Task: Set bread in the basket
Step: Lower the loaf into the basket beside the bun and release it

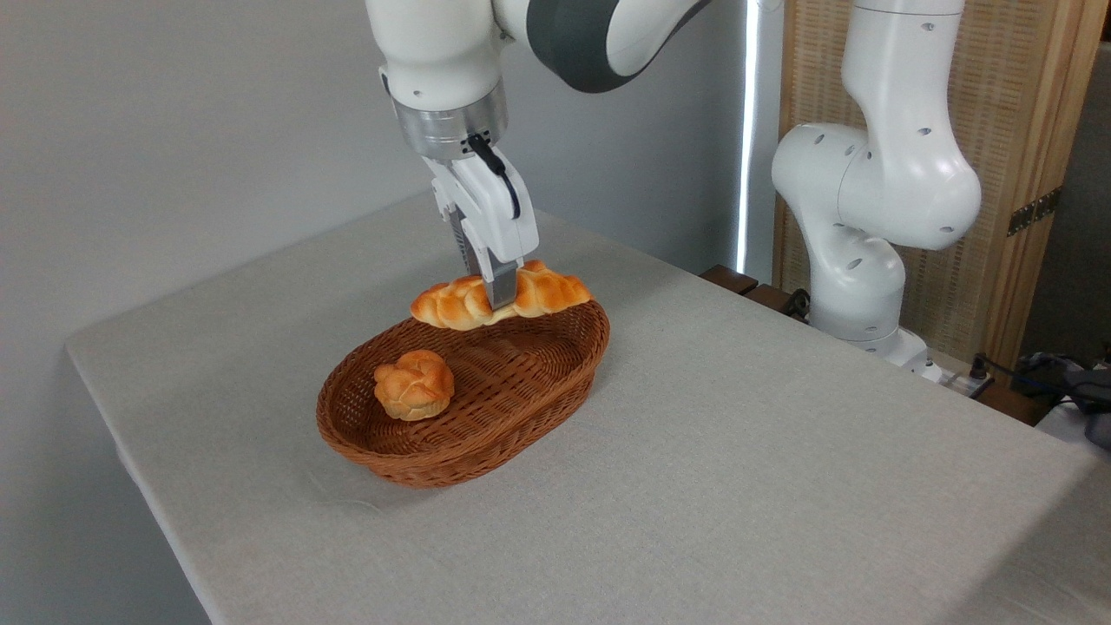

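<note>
The bread (547, 293), a long braided golden-orange loaf, hangs crosswise over the far end of the basket (486, 438), level with its back rim. My gripper (496, 295) is shut on the loaf's middle, with the near finger running down its front. The basket is an oval reddish-brown wicker one with low sides, lying on the grey table.
A small round knotted bun (414, 384) lies inside the basket toward its near-left end. The arm's white base (868, 252) stands off the table's far right edge, before a wooden screen (1033, 165). Grey tablecloth (738, 469) spreads wide to the right and front.
</note>
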You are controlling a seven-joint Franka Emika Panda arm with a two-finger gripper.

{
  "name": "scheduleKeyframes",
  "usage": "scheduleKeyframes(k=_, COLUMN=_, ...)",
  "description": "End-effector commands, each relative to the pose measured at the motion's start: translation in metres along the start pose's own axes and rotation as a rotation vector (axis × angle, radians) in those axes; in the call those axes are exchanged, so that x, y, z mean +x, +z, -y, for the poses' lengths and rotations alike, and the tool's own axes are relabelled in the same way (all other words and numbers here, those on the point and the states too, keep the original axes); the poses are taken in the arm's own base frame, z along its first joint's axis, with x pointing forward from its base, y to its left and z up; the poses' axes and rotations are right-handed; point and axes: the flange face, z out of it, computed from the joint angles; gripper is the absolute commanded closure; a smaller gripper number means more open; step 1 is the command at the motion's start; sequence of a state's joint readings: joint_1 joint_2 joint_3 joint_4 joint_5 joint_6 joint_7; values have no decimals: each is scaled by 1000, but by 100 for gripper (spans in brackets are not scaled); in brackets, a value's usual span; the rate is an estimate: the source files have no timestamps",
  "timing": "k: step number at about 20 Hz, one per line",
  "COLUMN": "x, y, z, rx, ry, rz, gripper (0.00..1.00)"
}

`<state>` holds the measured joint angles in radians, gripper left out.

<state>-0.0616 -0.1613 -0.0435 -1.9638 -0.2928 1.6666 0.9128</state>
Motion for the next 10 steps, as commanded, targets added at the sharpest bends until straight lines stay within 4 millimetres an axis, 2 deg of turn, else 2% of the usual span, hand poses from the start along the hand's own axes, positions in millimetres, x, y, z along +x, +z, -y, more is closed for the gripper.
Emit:
scheduleKeyframes(k=1, x=5, y=1, z=-1, rx=0, ry=-24, rz=-23, gripper=63)
scheduleKeyframes(k=10, x=5, y=1, z=0, rx=12, ry=-17, rz=-20, gripper=48)
